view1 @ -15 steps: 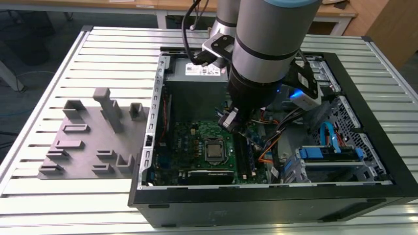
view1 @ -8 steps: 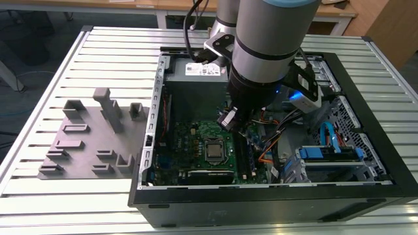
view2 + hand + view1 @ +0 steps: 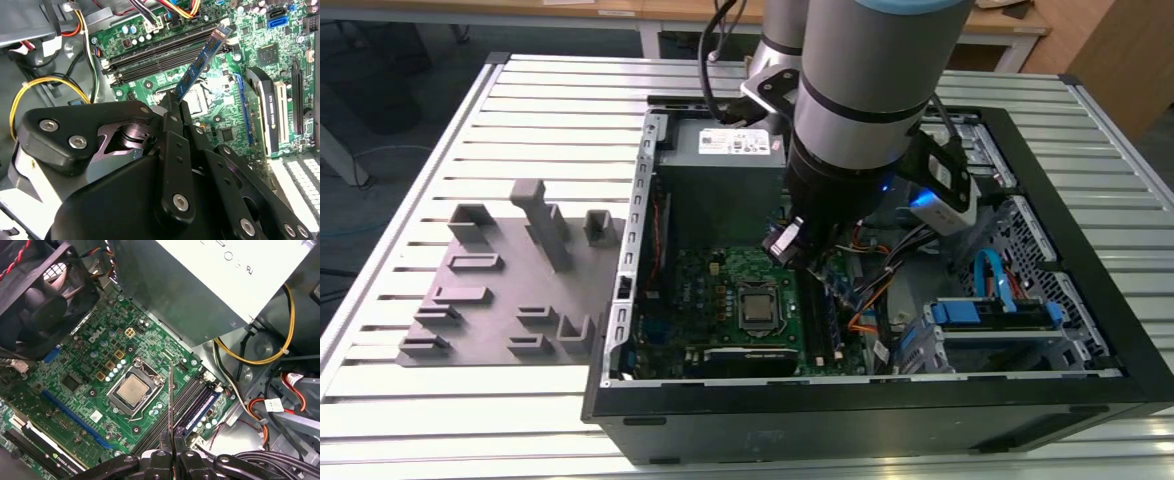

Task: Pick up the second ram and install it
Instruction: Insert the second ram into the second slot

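Note:
My gripper is inside the open computer case, shut on one end of the second ram. The ram is a thin blue-green stick with black chips. It hangs tilted above the motherboard and touches no slot. In the first wrist view the ram appears edge-on, rising from the gripper over the long black memory slots beside the processor socket. In the second wrist view the gripper pinches the stick's near end, and its far end points towards the slots. One slot seems to hold a blue-labelled stick.
A grey fixture plate with upright blocks lies on the slatted table at the exterior view's left. The power supply, a fan, yellow and orange cables and a graphics card crowd the case around the slots.

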`<action>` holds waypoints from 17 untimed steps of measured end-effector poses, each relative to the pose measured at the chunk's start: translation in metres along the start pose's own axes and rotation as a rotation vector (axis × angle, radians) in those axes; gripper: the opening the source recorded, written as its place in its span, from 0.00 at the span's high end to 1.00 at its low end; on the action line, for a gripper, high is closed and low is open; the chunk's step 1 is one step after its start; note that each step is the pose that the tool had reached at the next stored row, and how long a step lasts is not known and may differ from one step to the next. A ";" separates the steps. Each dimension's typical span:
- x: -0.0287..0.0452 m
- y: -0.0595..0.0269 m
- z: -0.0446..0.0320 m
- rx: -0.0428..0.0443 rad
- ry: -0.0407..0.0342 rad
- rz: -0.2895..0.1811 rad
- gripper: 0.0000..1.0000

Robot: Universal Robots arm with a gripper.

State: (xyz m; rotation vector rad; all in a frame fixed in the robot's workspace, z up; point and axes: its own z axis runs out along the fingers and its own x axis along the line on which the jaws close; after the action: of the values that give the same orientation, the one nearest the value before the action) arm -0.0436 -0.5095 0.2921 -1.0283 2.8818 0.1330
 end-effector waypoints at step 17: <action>0.0000 0.0000 0.0001 0.0127 -0.0067 0.122 0.89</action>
State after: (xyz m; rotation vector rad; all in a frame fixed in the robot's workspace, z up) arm -0.0436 -0.5095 0.2920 -0.8483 2.9348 0.1251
